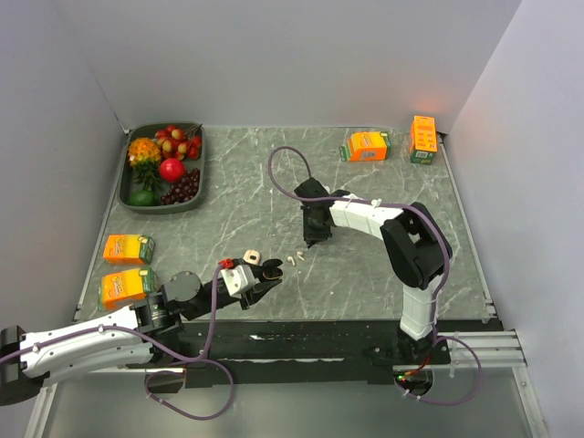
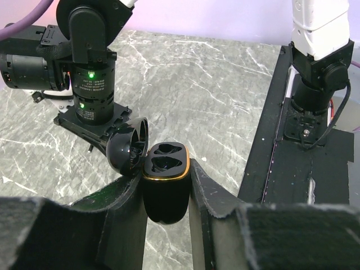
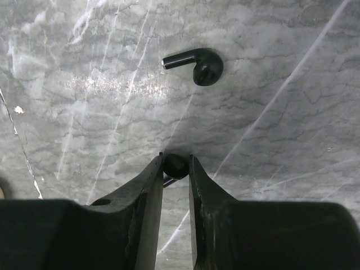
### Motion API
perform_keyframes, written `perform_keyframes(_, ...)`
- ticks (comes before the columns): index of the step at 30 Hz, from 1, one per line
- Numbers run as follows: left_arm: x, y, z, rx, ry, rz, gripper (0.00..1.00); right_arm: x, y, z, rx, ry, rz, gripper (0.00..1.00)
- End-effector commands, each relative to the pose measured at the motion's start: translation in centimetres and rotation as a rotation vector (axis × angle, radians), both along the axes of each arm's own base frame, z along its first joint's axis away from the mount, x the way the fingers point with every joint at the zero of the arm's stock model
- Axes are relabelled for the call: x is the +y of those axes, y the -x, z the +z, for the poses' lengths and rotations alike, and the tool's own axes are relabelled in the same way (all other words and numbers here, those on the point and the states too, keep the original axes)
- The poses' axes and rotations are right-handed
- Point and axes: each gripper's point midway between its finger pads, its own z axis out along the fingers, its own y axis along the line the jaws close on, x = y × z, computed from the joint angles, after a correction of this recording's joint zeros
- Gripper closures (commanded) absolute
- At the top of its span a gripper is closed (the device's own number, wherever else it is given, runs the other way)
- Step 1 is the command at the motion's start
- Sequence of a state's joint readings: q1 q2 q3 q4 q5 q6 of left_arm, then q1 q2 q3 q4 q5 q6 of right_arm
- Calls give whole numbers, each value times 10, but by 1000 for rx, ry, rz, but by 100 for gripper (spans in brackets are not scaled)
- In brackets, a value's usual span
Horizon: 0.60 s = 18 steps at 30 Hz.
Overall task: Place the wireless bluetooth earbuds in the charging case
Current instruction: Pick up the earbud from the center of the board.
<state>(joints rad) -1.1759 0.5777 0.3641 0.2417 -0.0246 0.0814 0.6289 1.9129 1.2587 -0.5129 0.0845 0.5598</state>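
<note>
My left gripper [image 2: 166,169] is shut on the black charging case [image 2: 165,194], which it holds upright above the table. The case's lid [image 2: 126,147] is swung open to the left, and both sockets show dark and empty. My right gripper [image 3: 175,160] is down at the table, its fingertips pressed against either side of a black earbud [image 3: 176,166]. A second black earbud [image 3: 202,66] lies loose just beyond it. In the top view a white pair of earbuds [image 1: 293,260] lies between the left gripper [image 1: 266,272] and the right gripper [image 1: 311,239].
A small pale object [image 1: 252,256] lies beside the left gripper. A grey tray [image 1: 126,196] of fruit stands at the back left. Orange cartons sit at the left [image 1: 128,248] [image 1: 126,286] and at the back right [image 1: 368,145] [image 1: 422,139]. A black rail [image 2: 281,169] runs along the table's near edge.
</note>
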Motion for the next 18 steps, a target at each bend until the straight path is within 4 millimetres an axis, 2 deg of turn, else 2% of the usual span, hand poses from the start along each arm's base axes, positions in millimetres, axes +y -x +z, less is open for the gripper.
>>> perform_keyframes(1,-2,3,21,-5,66,-8,99,-6,2,-24,15,38,-13,95)
perform_keyframes(2,-2,3,22,-6,67,-10,99,-6,2,-22,10,37,-14,99)
perform_keyframes(6,-3,2,20,-1,64,-8,99,-11,-1,-5,-38,40,-17,100)
perform_keyframes(9,-2,1,22,-1,68,-2,99,-23,-6,25,-129,63,-24,100)
perform_keyframes(10,-2,1,23,-1,71,-1,99,-28,-6,44,-177,62,-15,100)
perform_keyframes(12,-3,0,23,-1,73,2,99,-39,-10,69,-265,89,-21,100)
perform_keyframes(13,-3,0,23,-4,70,4,99,-42,-8,91,-325,91,-2,100)
perform_keyframes(15,-5,-1,22,-3,70,6,99,-52,-9,116,-402,126,-12,100)
perform_keyframes(16,-6,-2,22,-3,70,6,99,-56,-6,135,-455,122,-7,100)
perform_keyframes(18,-10,-3,24,-2,79,7,99,-59,-3,157,-529,131,0,100)
